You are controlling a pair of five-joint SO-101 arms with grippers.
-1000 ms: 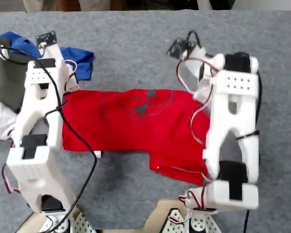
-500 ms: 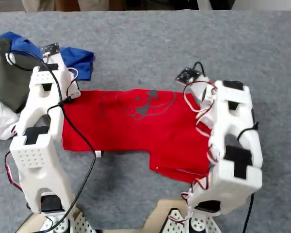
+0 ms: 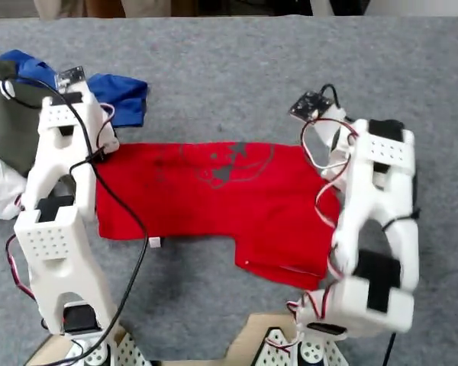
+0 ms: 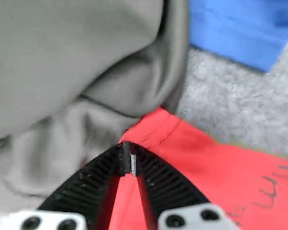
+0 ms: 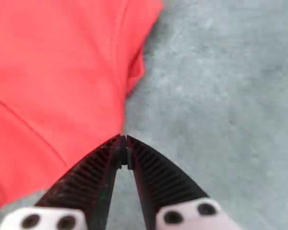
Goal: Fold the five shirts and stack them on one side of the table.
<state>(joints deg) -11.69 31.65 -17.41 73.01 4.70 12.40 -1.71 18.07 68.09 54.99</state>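
A red shirt with a dark print lies folded in half lengthwise across the middle of the grey table. At its far left corner sits my left gripper. In the left wrist view that gripper is shut, its tips pinching the corner of the red shirt right beside an olive-grey shirt. My right gripper is at the shirt's far right corner. In the right wrist view it is shut at the edge of the red shirt, with bare table on the other side.
A pile of other shirts lies at the far left: a blue one, an olive-grey one and a white one. The grey carpeted table stretches bare behind and to the right of the red shirt.
The right arm has drawn back toward its base and a little to the right, leaving the red shirt in place. The left arm has shifted slightly left.
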